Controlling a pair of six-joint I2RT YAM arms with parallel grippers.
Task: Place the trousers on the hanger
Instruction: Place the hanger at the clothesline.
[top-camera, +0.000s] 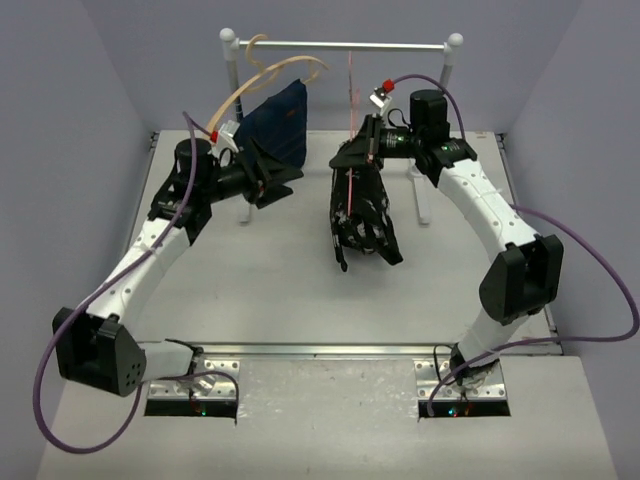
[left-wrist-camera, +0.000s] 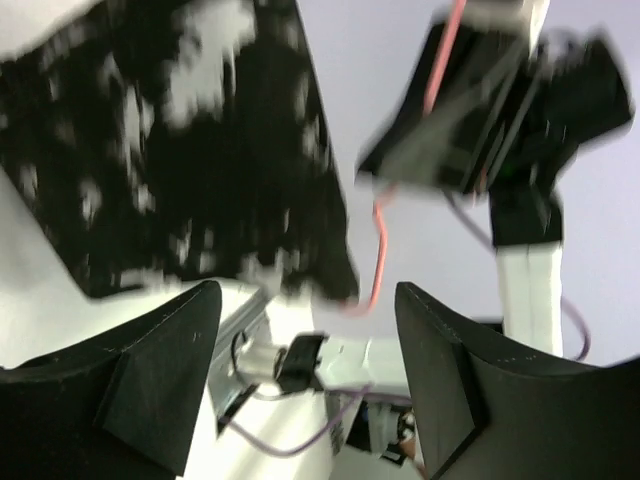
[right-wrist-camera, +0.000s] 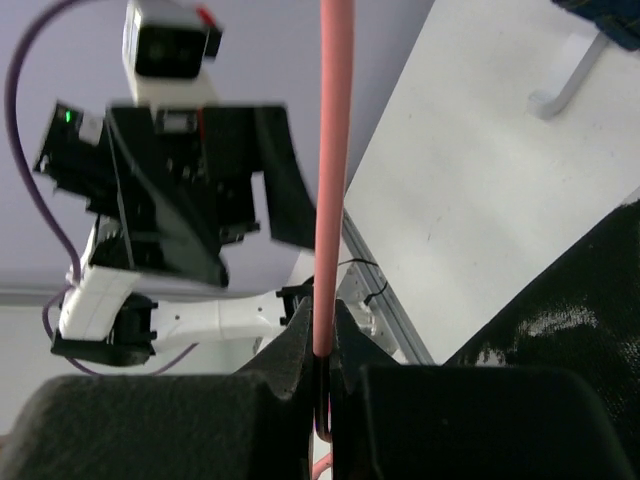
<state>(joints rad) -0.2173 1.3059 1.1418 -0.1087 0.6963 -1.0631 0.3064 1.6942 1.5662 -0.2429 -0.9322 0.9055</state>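
Most of the hanger (right-wrist-camera: 330, 150) hides beneath the draped trousers (top-camera: 362, 215); right gripper (right-wrist-camera: 322, 342) clamps its pink wire, left gripper (left-wrist-camera: 305, 300) stands spread wide.

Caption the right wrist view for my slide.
Right gripper pinching the pink hanger wire, speckled black trousers at lower right, left gripper open across the table.

The left pincer (left-wrist-camera: 308, 300) stands with jaws wide apart. Above it hang the blurred, speckled trousers (left-wrist-camera: 200, 150), just beside the pink hanger (left-wrist-camera: 378, 250), which the right pincer (left-wrist-camera: 470, 110) holds.
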